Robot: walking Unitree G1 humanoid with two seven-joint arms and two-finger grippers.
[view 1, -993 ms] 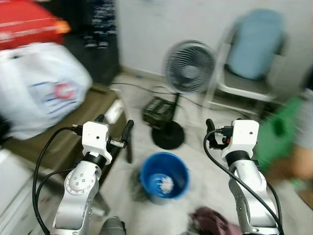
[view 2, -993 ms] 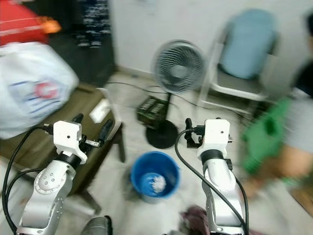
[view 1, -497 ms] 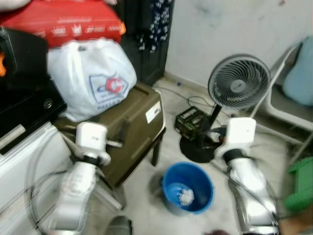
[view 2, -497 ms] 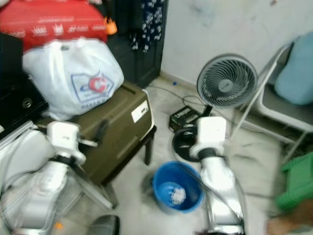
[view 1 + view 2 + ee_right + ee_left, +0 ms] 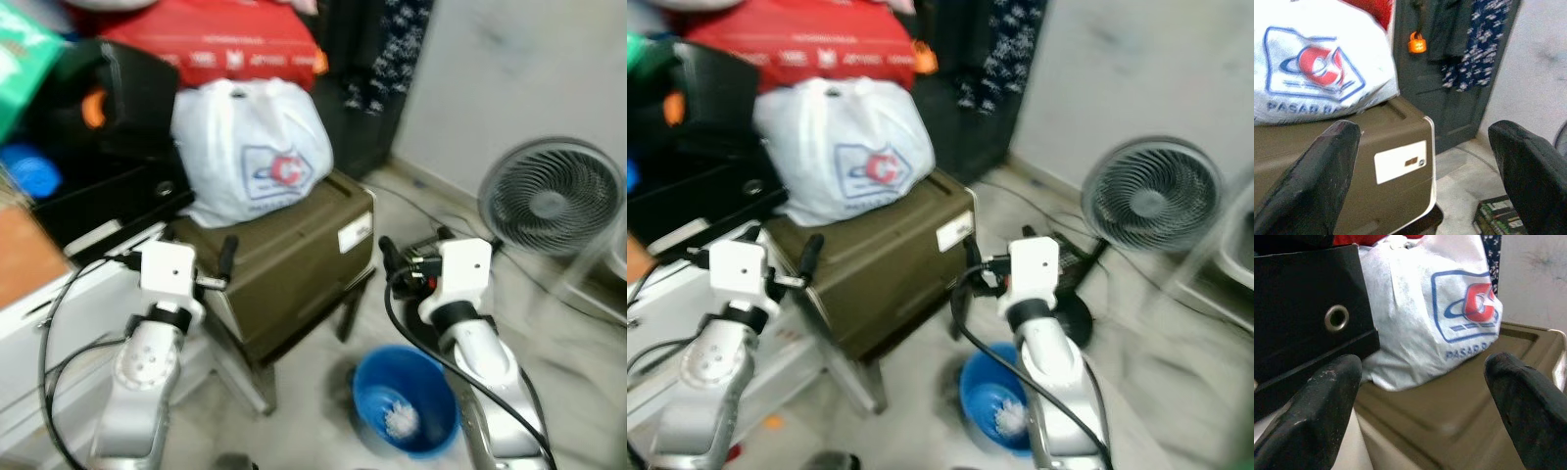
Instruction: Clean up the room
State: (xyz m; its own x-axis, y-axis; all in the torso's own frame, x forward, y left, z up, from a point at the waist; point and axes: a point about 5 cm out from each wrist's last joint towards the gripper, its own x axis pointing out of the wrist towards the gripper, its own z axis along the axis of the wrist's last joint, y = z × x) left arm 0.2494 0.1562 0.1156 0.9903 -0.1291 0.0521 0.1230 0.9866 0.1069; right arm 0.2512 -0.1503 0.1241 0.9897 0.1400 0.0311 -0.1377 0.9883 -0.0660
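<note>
A blue bucket with crumpled white scraps inside stands on the floor below my right arm. A white plastic bag with a red and blue logo sits on an olive-brown box. My left gripper is held up beside the box's near corner, open, with nothing between its fingers. My right gripper is raised in front of the box's labelled end, also open and holding nothing.
A standing fan is at the right by the wall, with cables on the floor near it. A red package is behind the bag and a black case is to the left of the bag. A white cabinet lies at the left.
The view has swung to the left: bucket and fan slid toward the right, the chair partly left the picture, and the bag and box came to the centre. Both arms keep their raised pose.
</note>
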